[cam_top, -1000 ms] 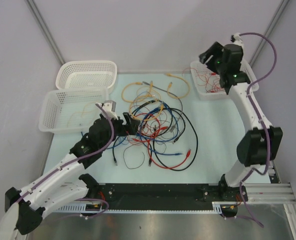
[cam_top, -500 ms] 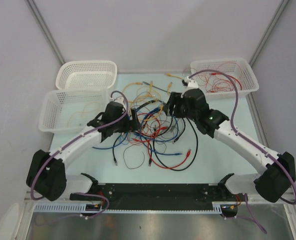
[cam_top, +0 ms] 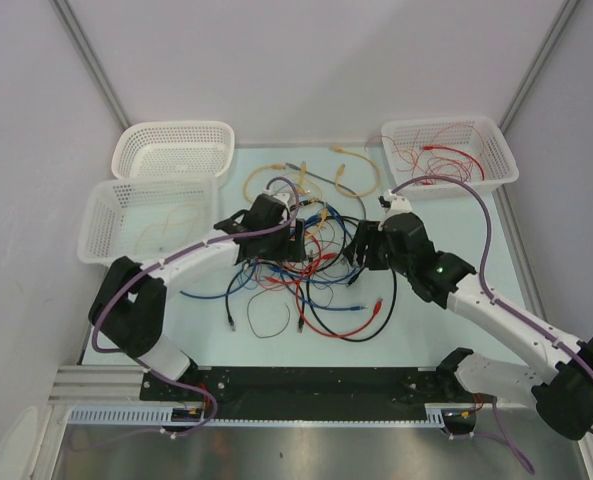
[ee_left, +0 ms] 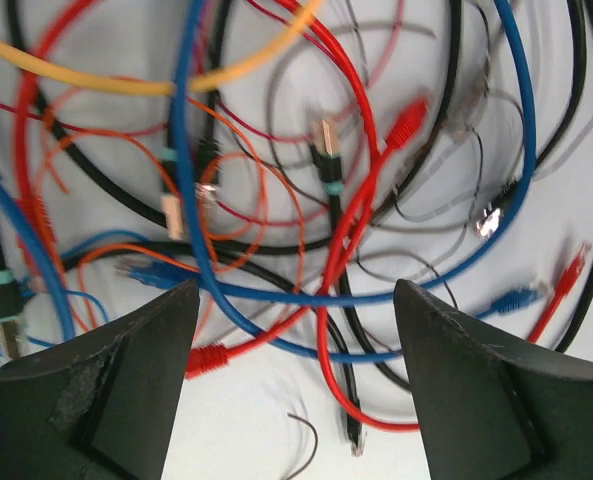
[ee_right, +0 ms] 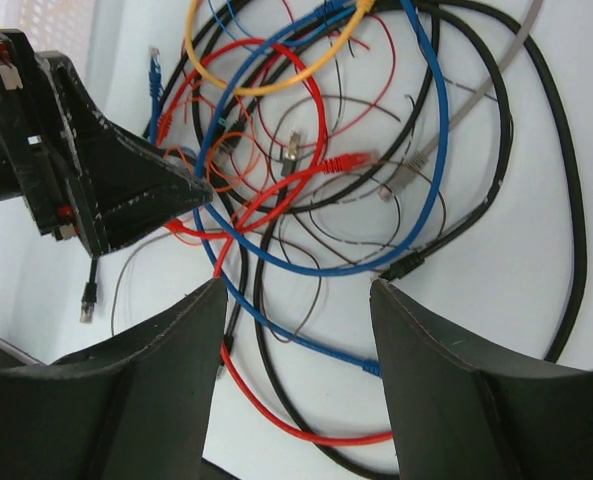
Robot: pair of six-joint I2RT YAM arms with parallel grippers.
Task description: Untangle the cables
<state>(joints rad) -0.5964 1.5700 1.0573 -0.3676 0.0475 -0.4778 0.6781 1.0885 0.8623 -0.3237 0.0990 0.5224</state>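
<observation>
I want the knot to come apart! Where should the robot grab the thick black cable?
Grab the black cable on its wide outer bend, where it curves alone, apart from the tangle. Probably best to come straight down from above with the right gripper, its fingers on either side of the strand. Nothing crosses it there.

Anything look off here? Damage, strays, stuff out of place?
Nothing spilled. The cables lie in one knotted pile in the middle of the table, with the left claw and right claw open over it. Only oddity: a scuffed, chipped patch on one left-claw finger.
</observation>
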